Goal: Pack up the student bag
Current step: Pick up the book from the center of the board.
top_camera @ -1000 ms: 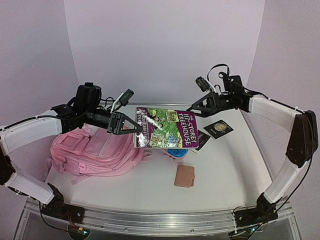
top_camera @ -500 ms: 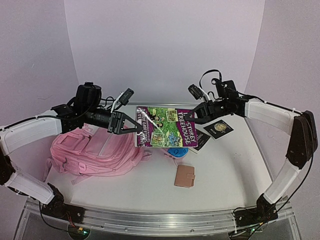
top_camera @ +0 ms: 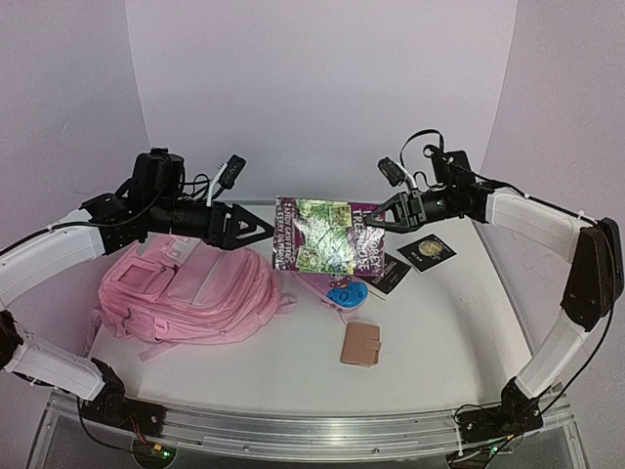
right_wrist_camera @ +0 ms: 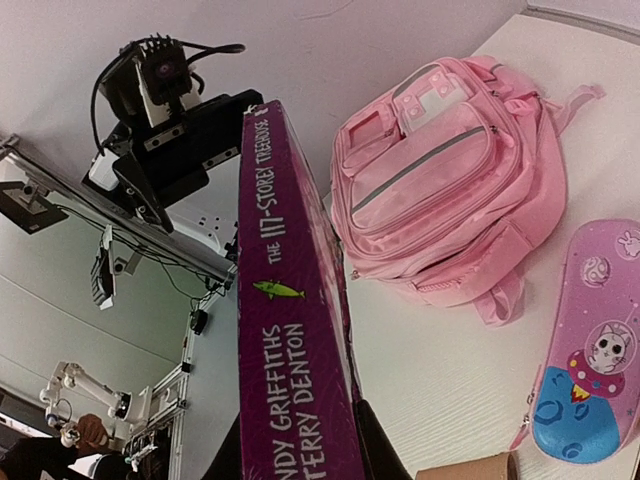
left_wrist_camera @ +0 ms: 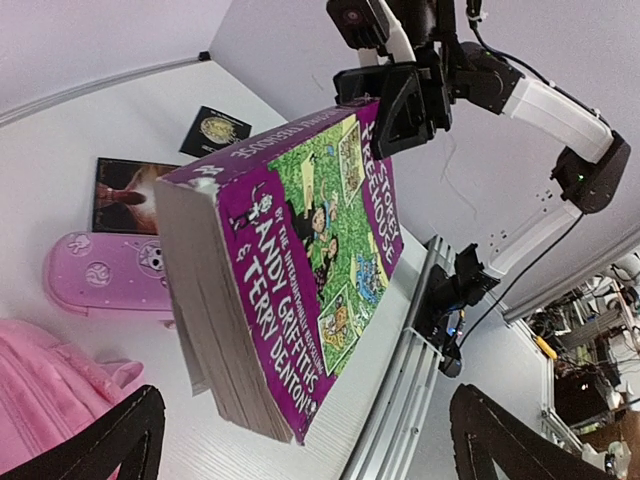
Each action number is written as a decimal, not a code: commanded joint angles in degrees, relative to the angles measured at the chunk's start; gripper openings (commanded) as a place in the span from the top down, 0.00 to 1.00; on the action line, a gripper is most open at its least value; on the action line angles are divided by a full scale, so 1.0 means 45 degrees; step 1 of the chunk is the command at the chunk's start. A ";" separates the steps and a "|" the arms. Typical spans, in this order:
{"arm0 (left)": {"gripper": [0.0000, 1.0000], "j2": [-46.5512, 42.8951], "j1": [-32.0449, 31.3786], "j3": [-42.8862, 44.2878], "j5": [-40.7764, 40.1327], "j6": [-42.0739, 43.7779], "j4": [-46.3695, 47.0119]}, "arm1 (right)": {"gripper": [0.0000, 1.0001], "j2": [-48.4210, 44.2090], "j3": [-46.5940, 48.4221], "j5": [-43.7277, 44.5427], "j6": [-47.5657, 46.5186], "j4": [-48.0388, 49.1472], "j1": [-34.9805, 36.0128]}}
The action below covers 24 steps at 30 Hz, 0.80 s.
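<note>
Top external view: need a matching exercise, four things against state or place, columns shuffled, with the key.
Things:
1. book
2. student bag
3. tan wallet
4. left pincer

States or places:
a. open, gripping nothing
b. up in the air, clamped at one edge by the right pincer
c. lying on the left side of the table
d. flat on the table, nearest the arm bases

Pairs: 1-b, 2-c, 3-d, 4-a
</note>
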 commanded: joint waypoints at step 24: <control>1.00 0.0725 0.0083 -0.1928 0.1659 -0.3371 0.6868 | 0.26 -0.0983 0.0272 -0.1423 0.1476 0.0569 0.0578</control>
